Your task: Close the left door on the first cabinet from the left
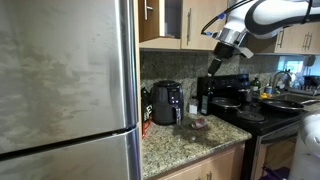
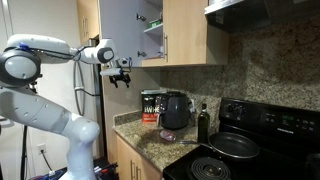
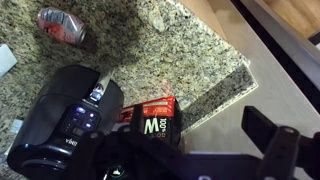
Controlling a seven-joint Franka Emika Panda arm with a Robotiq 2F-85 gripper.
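Low at left, under the open panel: gripper [image 2: 119,76], jaws apart, holding nothing. Just above, left door [image 2: 118,30] swung wide off the first cabinet [image 2: 185,35], baring shelves [image 2: 150,30]. Probably light, stiff and free on its hinges. No clamping needed; push flat on the outer face near the free edge. Door's bar handle visible, top edge cut off. Wrist view granite counter [image 3: 200,50], red can, black air fryer, red tub.
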